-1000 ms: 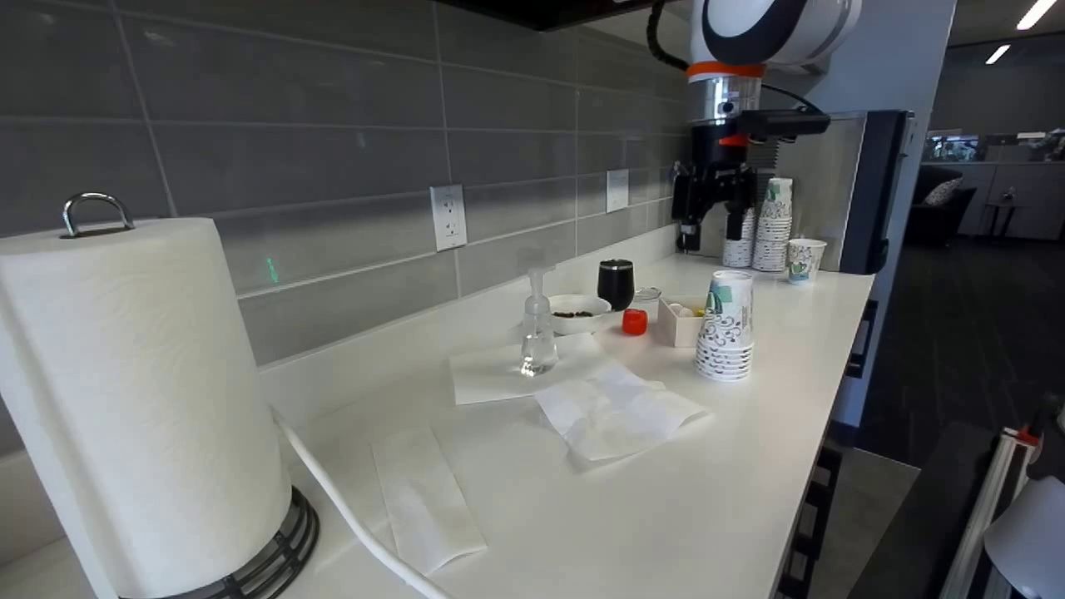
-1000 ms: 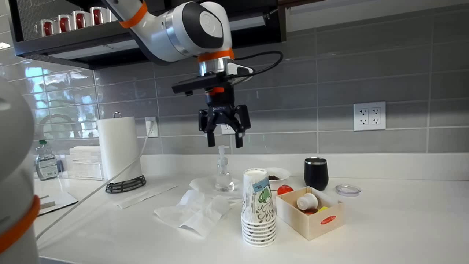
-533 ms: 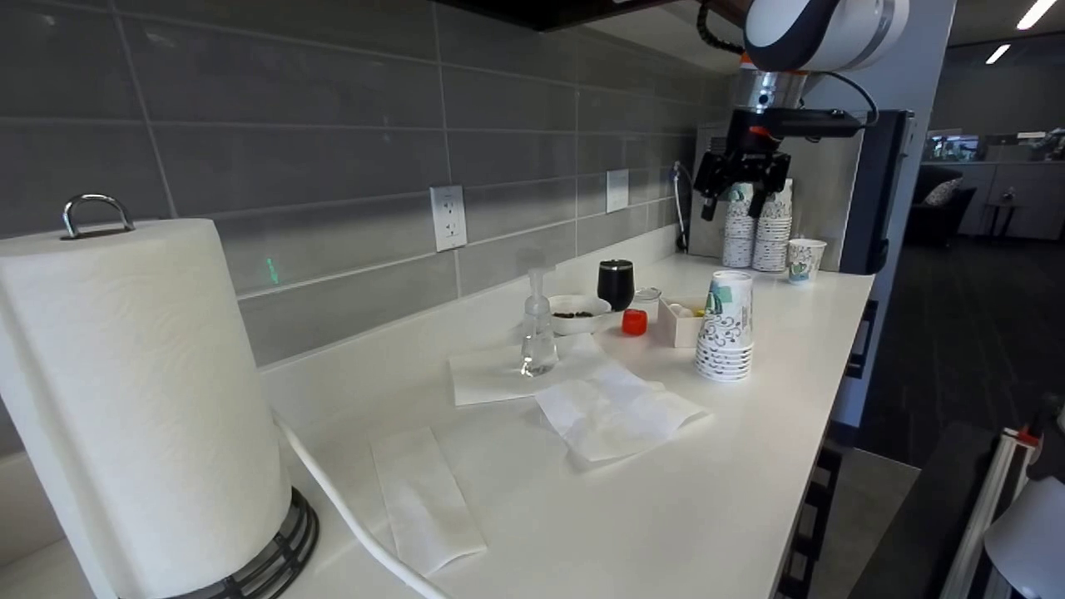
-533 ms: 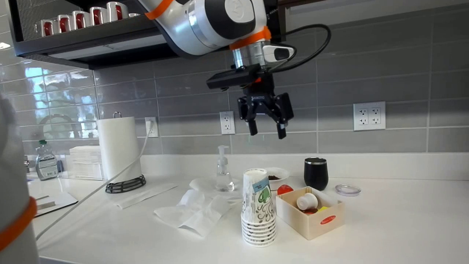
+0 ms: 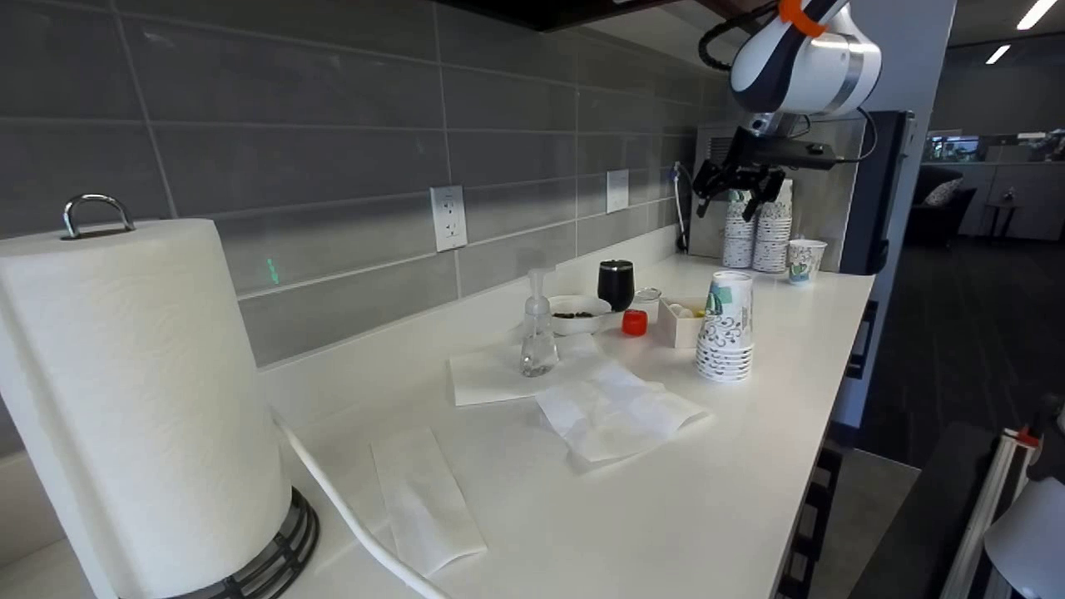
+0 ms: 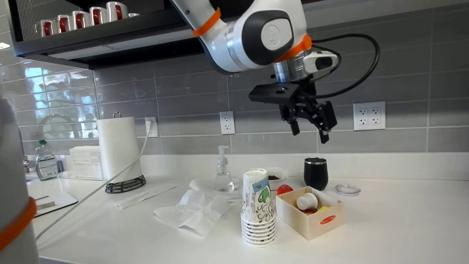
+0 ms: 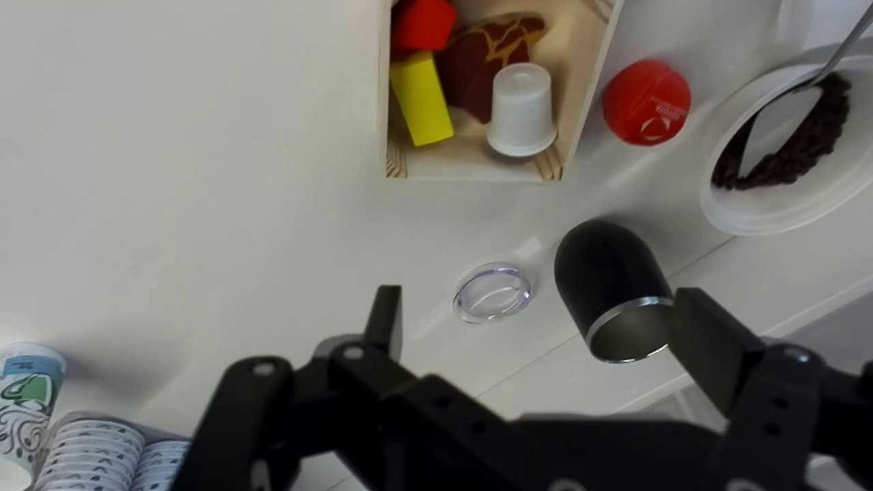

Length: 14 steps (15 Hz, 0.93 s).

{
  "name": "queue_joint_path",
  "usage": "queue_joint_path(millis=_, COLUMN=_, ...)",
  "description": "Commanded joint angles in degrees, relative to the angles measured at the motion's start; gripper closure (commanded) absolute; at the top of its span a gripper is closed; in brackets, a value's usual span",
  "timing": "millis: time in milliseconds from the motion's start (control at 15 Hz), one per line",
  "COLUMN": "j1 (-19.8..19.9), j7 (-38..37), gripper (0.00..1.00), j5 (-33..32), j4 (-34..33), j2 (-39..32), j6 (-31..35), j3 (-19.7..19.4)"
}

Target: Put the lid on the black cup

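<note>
The black cup (image 6: 316, 175) stands upright and open-topped near the back wall. It also shows in an exterior view (image 5: 616, 287) and in the wrist view (image 7: 607, 273), where its silver rim and hollow inside are seen. The clear round lid (image 6: 348, 190) lies flat on the counter beside the cup, apart from it. It also shows in the wrist view (image 7: 492, 293) and partly in an exterior view (image 5: 647, 294). My gripper (image 6: 310, 134) is open, empty and tilted, high above the cup. In the wrist view the open fingers (image 7: 539, 296) frame the lid, and one finger overlaps the cup's rim.
A wooden box (image 6: 307, 220) with toy pieces stands in front of the cup. A red object (image 7: 646, 102) and a white bowl (image 7: 771, 204) are beside it. A stack of paper cups (image 6: 258, 209), a soap bottle (image 6: 224, 172) and paper towels stand nearby. A shelf (image 6: 110, 44) hangs above.
My gripper has moved across from above the soap bottle to above the black cup and has tilted. It stays open. The cup and the lid have not moved.
</note>
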<state>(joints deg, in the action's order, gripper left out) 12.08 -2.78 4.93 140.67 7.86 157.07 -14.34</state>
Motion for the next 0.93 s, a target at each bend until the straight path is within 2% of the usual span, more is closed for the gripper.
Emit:
queue_joint_path(millis=0, j1=0.0, j7=3.9, gripper=0.0, j5=7.9, j4=-9.3, j2=-11.8, j6=2.4, j3=-1.8)
queue_joint_path(millis=267, j1=2.0, j7=5.5, gripper=0.0, j5=14.5, j4=-21.0, j2=-22.0, j6=-1.7, j3=-1.1)
queue_joint_path(millis=600, j1=5.8, j7=2.5, gripper=0.0, j5=13.1, j4=-33.7, j2=-31.0, j6=-7.2, j3=1.7)
queue_joint_path(millis=867, j1=7.2, j7=-0.1, gripper=0.0, j5=13.2, j4=-40.6, j2=-35.7, j6=-11.5, j3=3.0)
